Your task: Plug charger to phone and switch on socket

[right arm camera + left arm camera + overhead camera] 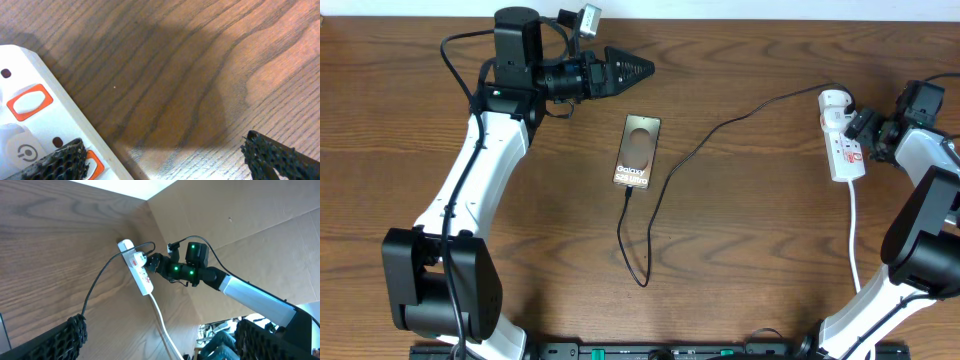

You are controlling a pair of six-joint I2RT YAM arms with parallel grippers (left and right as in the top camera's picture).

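Charger (pixel 642 283) tip looks seated in phone (pixel 638 152), bench centre. My right hand (pixel 858 135) open at socket (pixel 846 165); next: press red switch (pixel 30 101). Left hand (pixel 635 68) open, idle.

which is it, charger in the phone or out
In, apparently: the charger ends right at the bottom edge of the phone, no gap visible.

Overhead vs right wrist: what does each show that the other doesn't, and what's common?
Only overhead: the phone, the charger cable running from its lower edge to the socket, and the open left hand. Only right wrist: an orange-rimmed switch on the strip, seen close up between the fingers of the open right hand. Both: the white socket and the wooden table.
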